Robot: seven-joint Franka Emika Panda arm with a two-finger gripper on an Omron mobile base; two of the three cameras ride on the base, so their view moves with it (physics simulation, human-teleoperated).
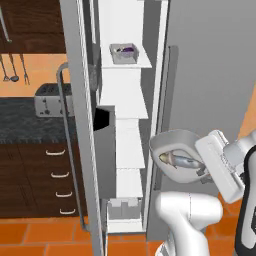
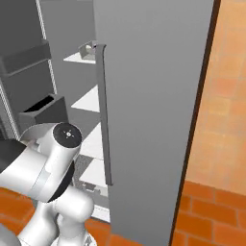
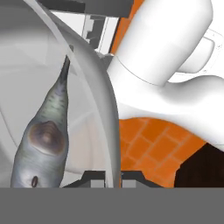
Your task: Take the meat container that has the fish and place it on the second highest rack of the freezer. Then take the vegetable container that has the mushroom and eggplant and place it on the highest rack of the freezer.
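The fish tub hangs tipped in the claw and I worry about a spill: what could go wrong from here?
1. The fish tub is held tilted by its rim, so the fish might slide out.
2. It sits low beside the freezer; lifting it to the second highest rack could knock a shelf edge.

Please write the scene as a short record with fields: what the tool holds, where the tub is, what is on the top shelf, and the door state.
tool: shut on the tub's rim
tub: off the shelves, in front of the open freezer, tilted
fish: inside the tub
top rack: holds a tray with something purple
second rack: bare
freezer door: open
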